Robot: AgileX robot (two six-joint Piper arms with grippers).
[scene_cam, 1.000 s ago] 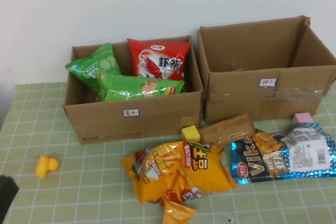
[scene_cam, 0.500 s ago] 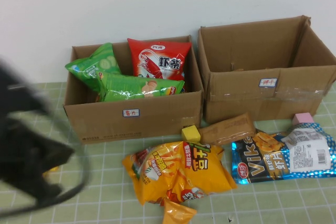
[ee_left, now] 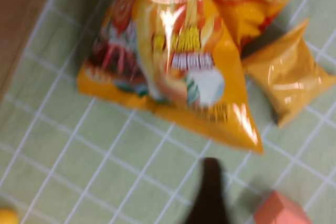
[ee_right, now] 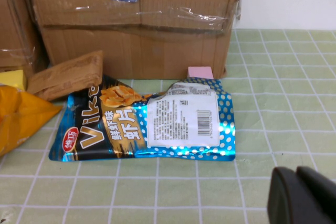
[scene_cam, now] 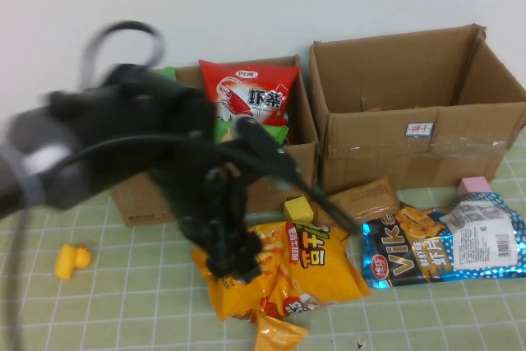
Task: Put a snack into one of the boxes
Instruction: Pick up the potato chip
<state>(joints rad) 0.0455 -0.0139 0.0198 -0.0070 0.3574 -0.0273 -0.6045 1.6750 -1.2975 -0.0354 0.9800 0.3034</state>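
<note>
**Left arm above the orange snack bag**

The left gripper (scene_cam: pixel 226 265) hangs over the near-left edge of the orange snack bag (scene_cam: pixel 279 269), which lies flat before the left box (scene_cam: pixel 209 178); its fingers cannot be told apart or together. The right gripper (ee_right: pixel 302 195), fingers together, sits low beside the blue snack bag (ee_right: pixel 152 127). Risk: the slick, puffed film may slip from a corner pinch, or a small orange packet (ee_left: pixel 286 80) touching it may get dragged along.
</note>
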